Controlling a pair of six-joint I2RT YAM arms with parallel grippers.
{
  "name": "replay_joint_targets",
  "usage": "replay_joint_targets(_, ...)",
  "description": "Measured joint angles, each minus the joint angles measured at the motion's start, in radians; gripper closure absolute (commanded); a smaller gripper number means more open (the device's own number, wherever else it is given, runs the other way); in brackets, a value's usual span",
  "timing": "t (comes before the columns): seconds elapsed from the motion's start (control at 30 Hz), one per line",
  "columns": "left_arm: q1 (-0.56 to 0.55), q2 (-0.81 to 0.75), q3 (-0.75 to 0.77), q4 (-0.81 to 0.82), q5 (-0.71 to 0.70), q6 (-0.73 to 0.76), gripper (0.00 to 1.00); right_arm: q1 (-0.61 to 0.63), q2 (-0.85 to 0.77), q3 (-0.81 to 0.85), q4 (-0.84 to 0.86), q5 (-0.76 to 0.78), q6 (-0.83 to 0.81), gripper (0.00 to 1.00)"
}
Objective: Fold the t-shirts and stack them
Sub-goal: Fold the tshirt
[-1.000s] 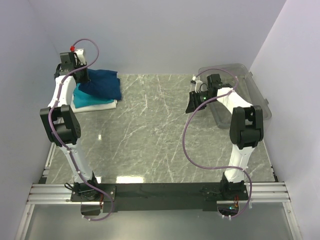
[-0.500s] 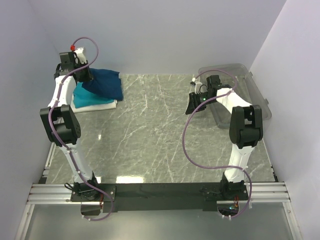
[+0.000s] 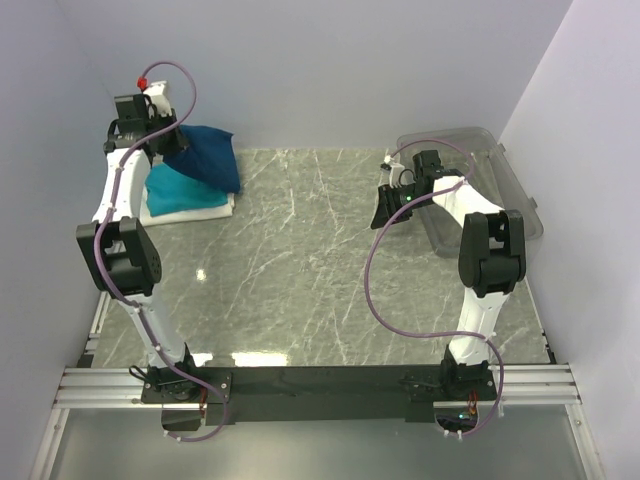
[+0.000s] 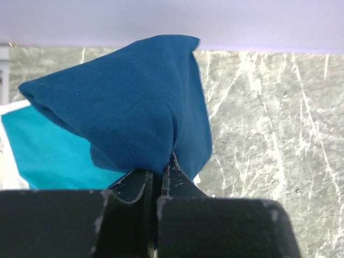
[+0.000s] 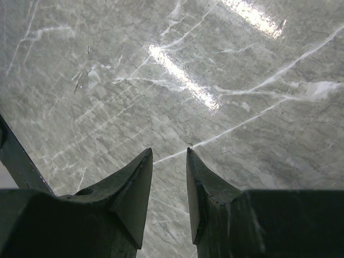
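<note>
At far left, left gripper (image 4: 160, 171) pinching navy tee (image 4: 129, 102), teal tee (image 4: 48, 150) half hidden, right gripper (image 5: 169, 156) parted.

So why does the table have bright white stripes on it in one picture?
Right wrist view: those stripes are light bouncing off the shiny table; top external view: a bright patch of glare at its front edge and smaller glints on it; left wrist view: no glare, the navy t-shirt looks evenly lit, while the left gripper pinching it is dark.
</note>
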Motion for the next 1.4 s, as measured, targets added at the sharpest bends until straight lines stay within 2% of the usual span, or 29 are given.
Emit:
replay_joint_targets(0.33,0.002,-0.040,-0.003,0.000,-0.010,0.006,1.00,0.000,0.000,0.000,0.000,0.000,0.000,0.61)
replay_joint_targets(0.6,0.039,-0.040,-0.070,0.002,-0.028,0.020,1.00,0.000,0.000,0.000,0.002,0.000,0.000,0.61)
replay_joint_targets(0.97,0.089,0.001,-0.151,0.015,-0.035,0.019,0.99,0.000,0.000,0.000,0.002,0.000,0.000,0.61)
replay_joint_targets(1.4,0.092,0.023,-0.158,0.023,-0.038,0.014,0.99,0.000,0.000,0.000,0.002,0.000,-0.004,0.61)
